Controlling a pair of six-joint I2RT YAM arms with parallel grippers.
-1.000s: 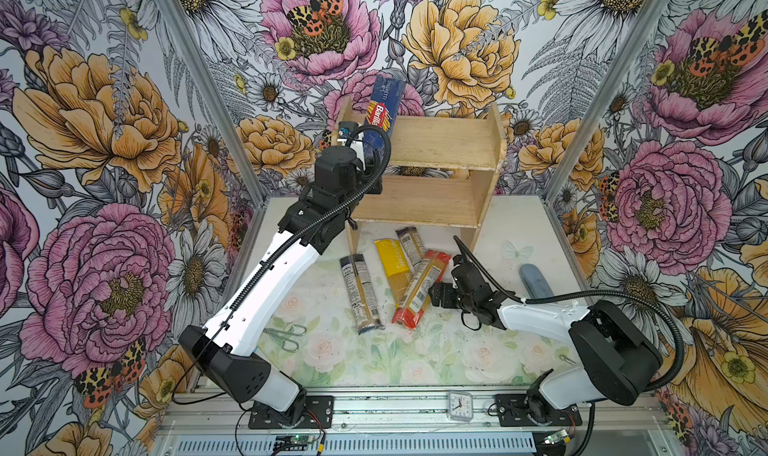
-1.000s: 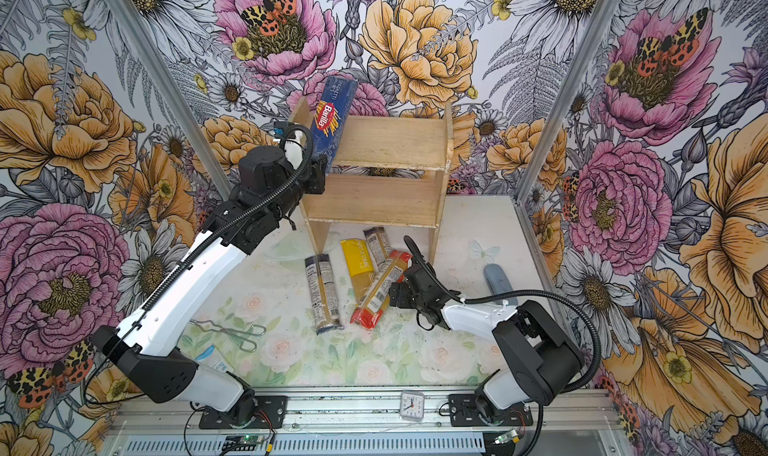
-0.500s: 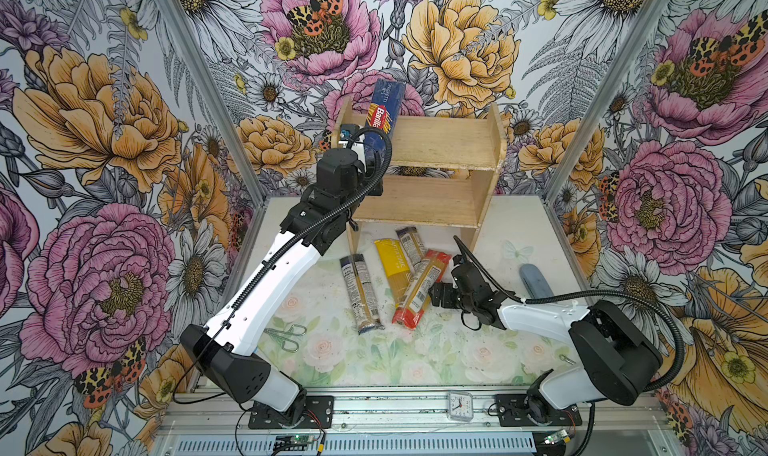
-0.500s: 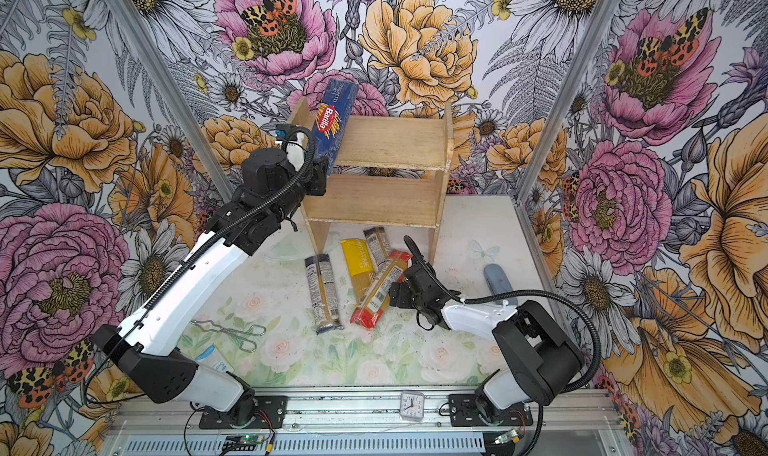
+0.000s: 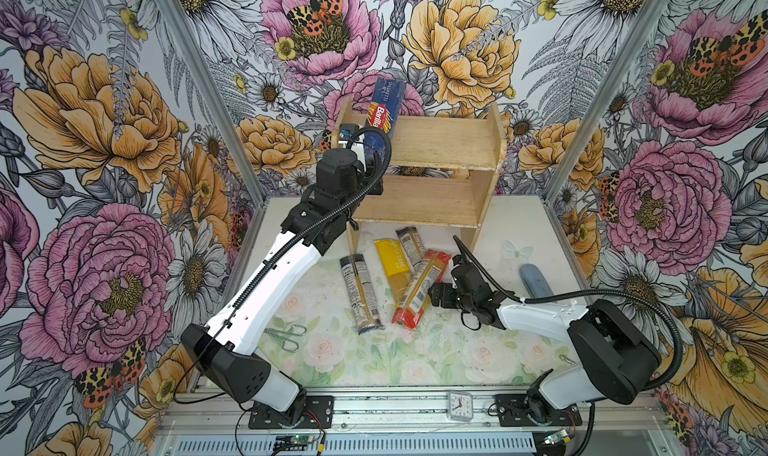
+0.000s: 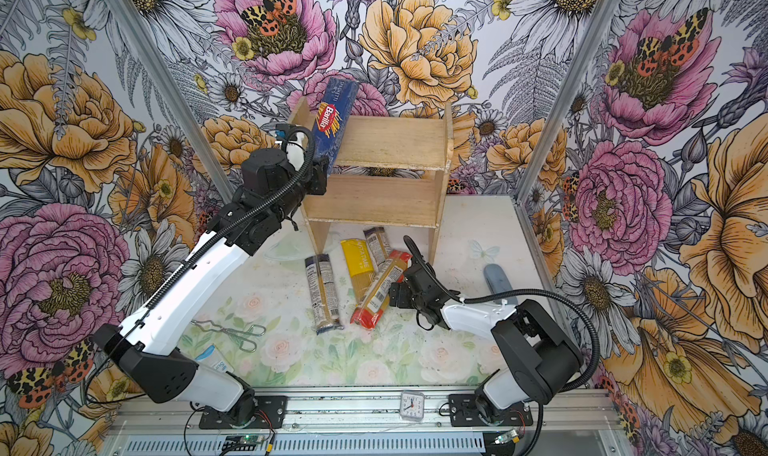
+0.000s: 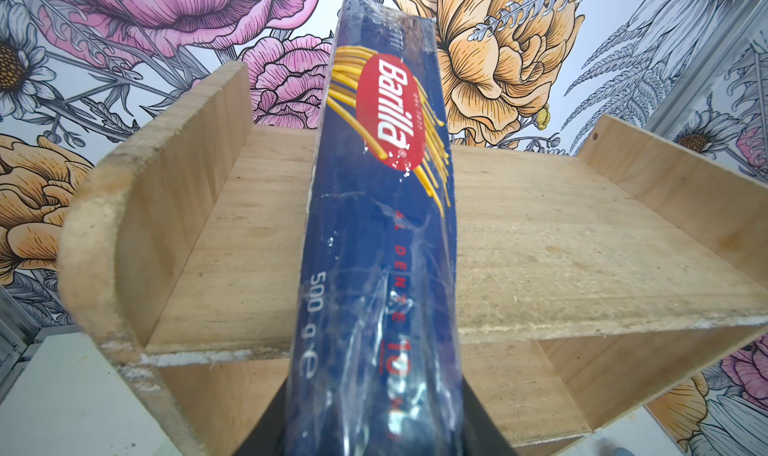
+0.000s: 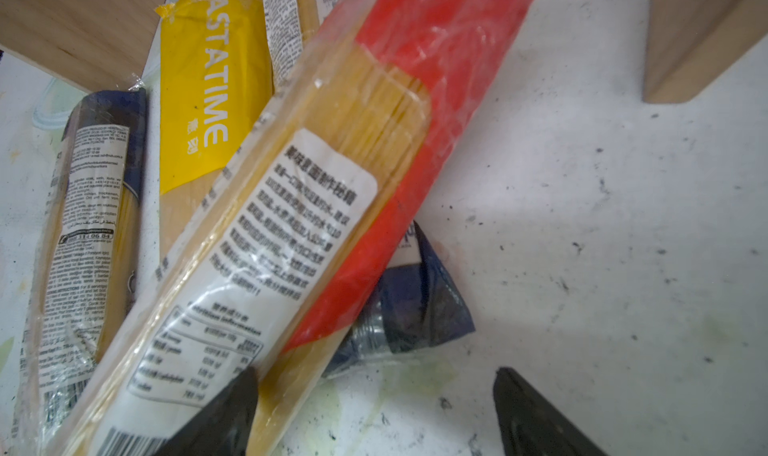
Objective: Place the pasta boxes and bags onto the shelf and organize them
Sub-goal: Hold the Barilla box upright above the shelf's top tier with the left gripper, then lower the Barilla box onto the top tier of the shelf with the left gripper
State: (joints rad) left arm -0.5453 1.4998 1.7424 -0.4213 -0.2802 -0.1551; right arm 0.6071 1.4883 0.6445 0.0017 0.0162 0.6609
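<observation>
The dark blue Barilla box (image 5: 384, 109) (image 6: 334, 113) (image 7: 382, 225) stands steeply tilted over the left part of the wooden shelf's (image 5: 440, 142) (image 6: 395, 142) (image 7: 582, 246) top tier. My left gripper (image 5: 370, 171) (image 7: 374, 433) is shut on its lower end. On the table below lie the red-ended bag (image 5: 419, 287) (image 8: 332, 184), the yellow-ended bag (image 5: 390, 262) (image 8: 208, 100) and two slim dark-ended bags (image 5: 359, 292) (image 5: 409, 244). My right gripper (image 5: 440, 298) (image 6: 399, 296) (image 8: 374, 416) is open low beside the red-ended bag, one finger at its edge.
A grey-blue oval object (image 5: 536, 281) lies right of the right gripper. Metal tongs (image 5: 286, 336) rest near the left arm, with a white-blue packet (image 6: 214, 360) partly under that arm. A small clock (image 5: 460, 406) sits on the front rail. Flowered walls enclose three sides.
The left arm has shifted only slightly with the Barilla box at the shelf's top tier. The right gripper stays open in the same spot.
</observation>
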